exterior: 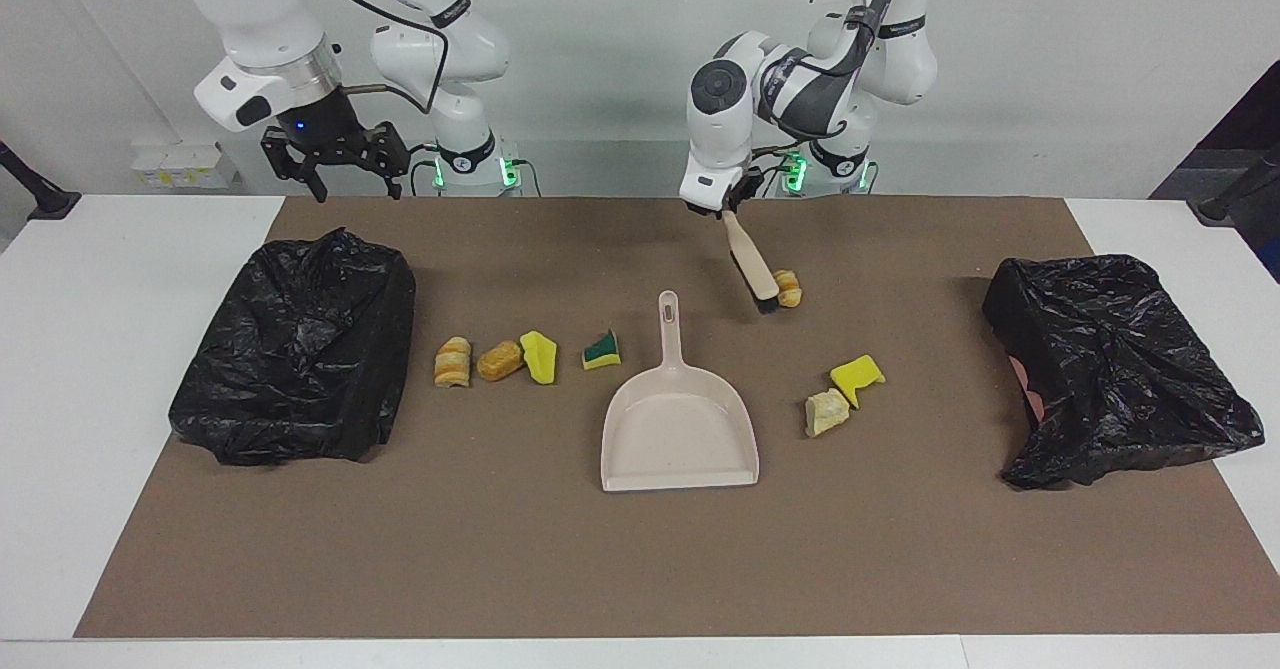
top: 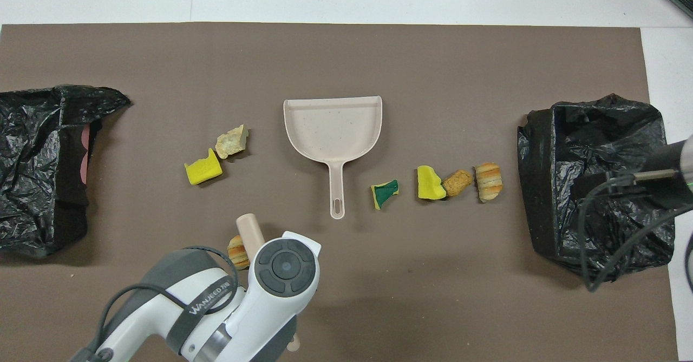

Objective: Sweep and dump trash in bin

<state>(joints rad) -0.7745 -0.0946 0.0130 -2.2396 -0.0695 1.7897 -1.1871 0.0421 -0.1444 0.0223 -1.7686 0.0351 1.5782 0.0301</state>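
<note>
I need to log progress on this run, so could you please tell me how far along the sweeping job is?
Early. Done: nothing is in the dustpan or visibly binned. In hand: the left gripper is shut on the brush, its bristle end beside the striped lump. The right gripper waits open above the bin bag. Left: all seven scraps lie on the mat.

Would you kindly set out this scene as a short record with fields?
left end effector: shut on the brush, its bristles down beside one bread lump
right end effector: open, waiting above the table by the right arm's bin
dustpan: flat mid-mat, nothing in it, handle toward the robots
trash: seven scraps, all on the mat; four in a row toward the right arm's end, three toward the left arm's
bins: two, black-bagged, one at each end; second
</note>
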